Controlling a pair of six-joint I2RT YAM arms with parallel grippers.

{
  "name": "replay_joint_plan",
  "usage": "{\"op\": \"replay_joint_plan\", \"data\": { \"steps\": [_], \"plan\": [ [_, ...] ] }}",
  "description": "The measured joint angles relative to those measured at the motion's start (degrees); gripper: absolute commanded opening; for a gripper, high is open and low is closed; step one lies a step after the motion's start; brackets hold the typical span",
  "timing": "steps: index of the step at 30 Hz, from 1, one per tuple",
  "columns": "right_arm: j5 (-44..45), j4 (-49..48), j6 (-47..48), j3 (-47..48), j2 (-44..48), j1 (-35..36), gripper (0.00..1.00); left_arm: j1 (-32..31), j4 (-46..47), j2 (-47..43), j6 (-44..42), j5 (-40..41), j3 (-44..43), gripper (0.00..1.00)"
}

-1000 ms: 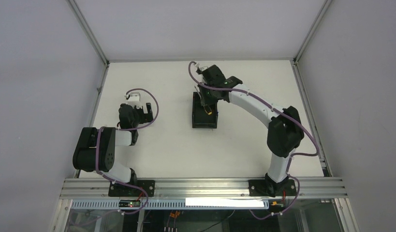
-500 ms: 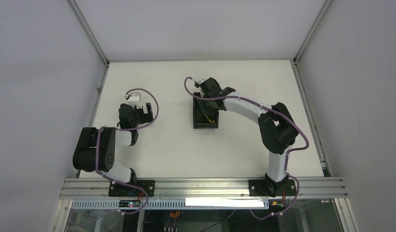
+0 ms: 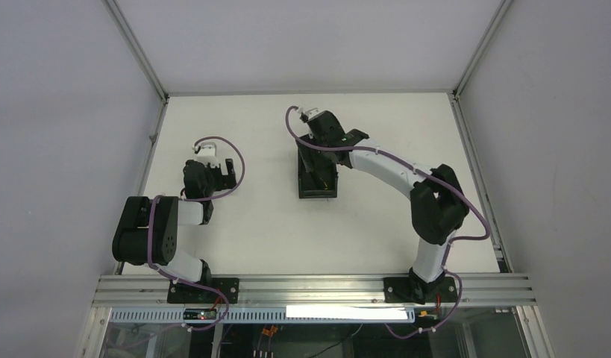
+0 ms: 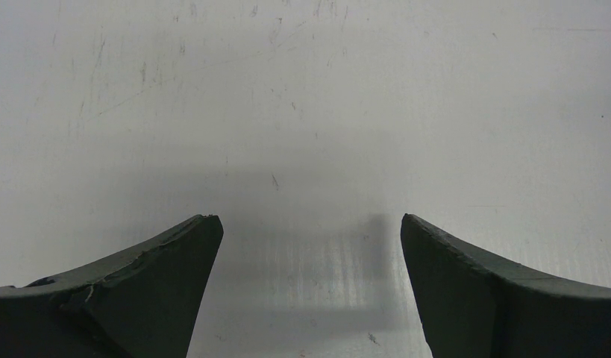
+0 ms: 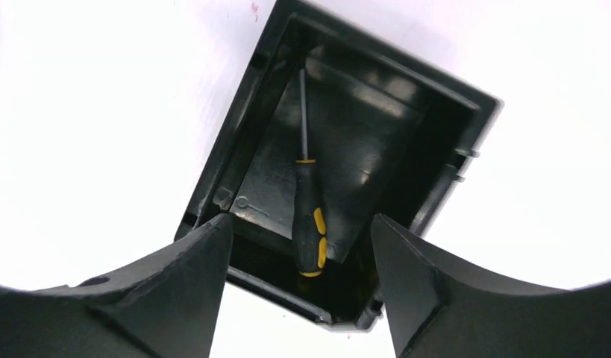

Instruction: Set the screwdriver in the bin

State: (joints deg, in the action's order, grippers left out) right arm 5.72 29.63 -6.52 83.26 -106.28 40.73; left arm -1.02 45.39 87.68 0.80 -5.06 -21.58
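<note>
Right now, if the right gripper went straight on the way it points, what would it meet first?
Most likely the screwdriver, whose handle lies inside the bin, in line with the open right gripper. Depth is hard to judge.

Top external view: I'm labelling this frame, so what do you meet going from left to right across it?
left gripper → bin → right arm's elbow. The right gripper and the screwdriver overlap the bin, so they are left out.
</note>
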Motion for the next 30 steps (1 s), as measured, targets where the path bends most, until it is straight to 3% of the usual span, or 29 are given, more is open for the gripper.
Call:
{"op": "replay_joint_plan", "data": {
  "steps": [3, 10, 15, 20, 30],
  "plan": [
    [3.4, 1.3, -1.7, 0.9, 4.2, 0.0, 0.99, 0.0, 0.0, 0.0, 0.0, 0.0, 0.0, 0.99],
    [9.0, 5.7, -6.0, 0.2, 16.5, -7.7, 0.99, 0.0, 0.0, 0.0, 0.0, 0.0, 0.0, 0.99],
    [9.1, 7.2, -8.2, -5.9, 23.6, -22.5, 0.99, 0.0, 0.0, 0.0, 0.0, 0.0, 0.0, 0.99],
    [6.8, 9.6, -7.5, -9.2, 24.7, -35.5, 0.99, 0.0, 0.0, 0.0, 0.0, 0.0, 0.0, 0.99],
    [7.9, 10.9, -5.6, -11.0, 24.7, -38.7, 0.99, 0.0, 0.0, 0.0, 0.0, 0.0, 0.0, 0.99]
  ]
}}
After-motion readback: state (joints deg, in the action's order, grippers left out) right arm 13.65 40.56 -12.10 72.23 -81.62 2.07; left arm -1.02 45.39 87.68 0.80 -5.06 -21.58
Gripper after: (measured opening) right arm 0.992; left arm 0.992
